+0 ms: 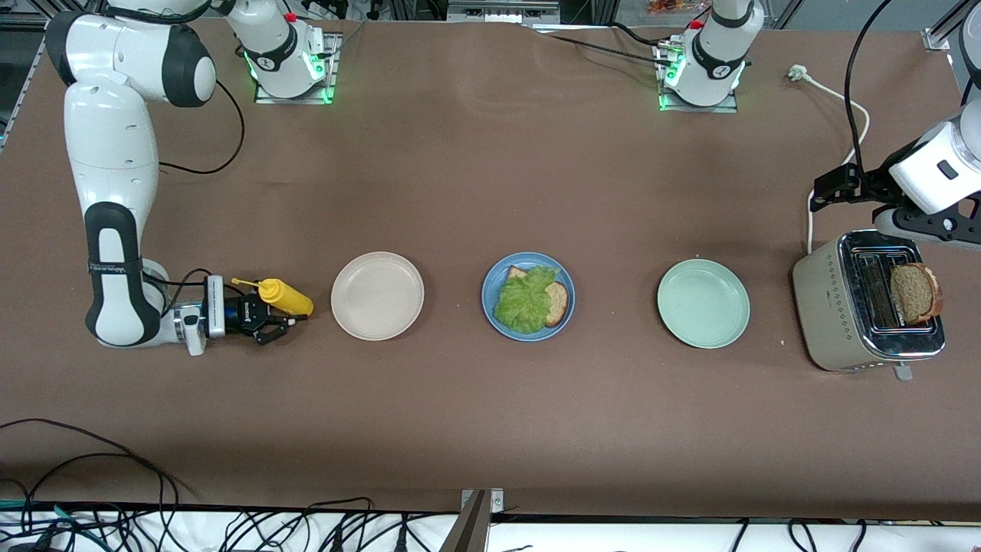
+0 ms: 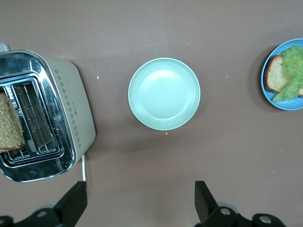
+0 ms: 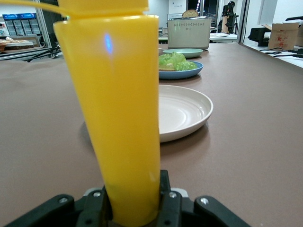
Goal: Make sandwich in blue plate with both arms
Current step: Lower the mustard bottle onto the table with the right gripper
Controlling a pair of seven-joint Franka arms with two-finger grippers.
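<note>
The blue plate stands mid-table and holds one brown bread slice with a ruffled green lettuce leaf on it. They also show in the left wrist view and the right wrist view. A second bread slice stands in a slot of the toaster, and shows in the left wrist view. My left gripper is open and empty in the air, over the table beside the toaster. My right gripper is shut on an upright yellow squeeze bottle.
A beige plate stands between the bottle and the blue plate. A pale mint-green plate stands between the blue plate and the toaster. The toaster's white cord runs toward the left arm's base.
</note>
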